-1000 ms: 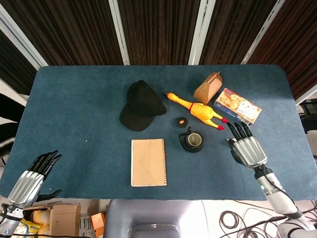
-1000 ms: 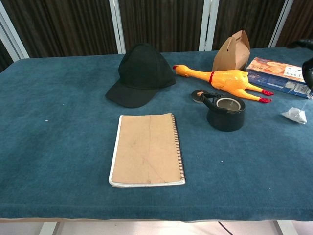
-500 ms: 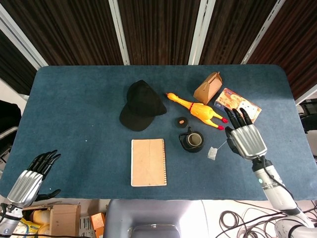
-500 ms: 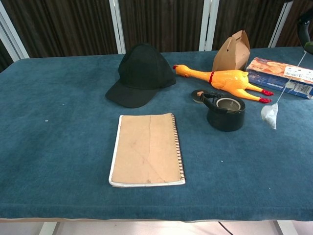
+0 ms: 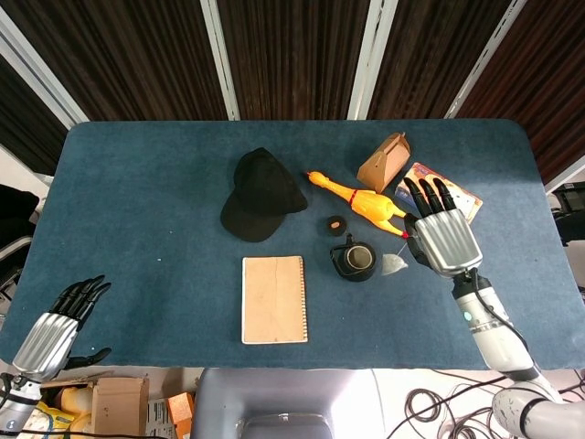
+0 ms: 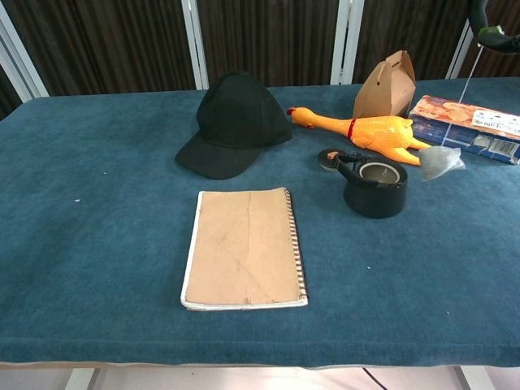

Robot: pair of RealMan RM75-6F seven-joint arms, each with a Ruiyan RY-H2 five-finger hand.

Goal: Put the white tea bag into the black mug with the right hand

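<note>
The white tea bag (image 6: 442, 162) hangs in the air on its string, just right of the black mug (image 6: 374, 188); the head view shows the tea bag (image 5: 395, 263) beside the mug (image 5: 354, 260). My right hand (image 5: 441, 232) pinches the string from above, its other fingers spread, and only its fingertips (image 6: 490, 33) show at the chest view's top right. The mug stands upright, apparently holding nothing. My left hand (image 5: 55, 325) hangs open above the table's near left corner, holding nothing.
A brown notebook (image 6: 246, 248) lies in front of the mug. A black cap (image 6: 233, 122), a yellow rubber chicken (image 6: 370, 132), a brown paper box (image 6: 385, 85), a printed carton (image 6: 467, 125) and a small round lid (image 6: 329, 159) lie behind and around the mug.
The tea bag has left the table, rising and swinging left toward the mug as my right hand rose and moved left. The left hand has stayed put.
</note>
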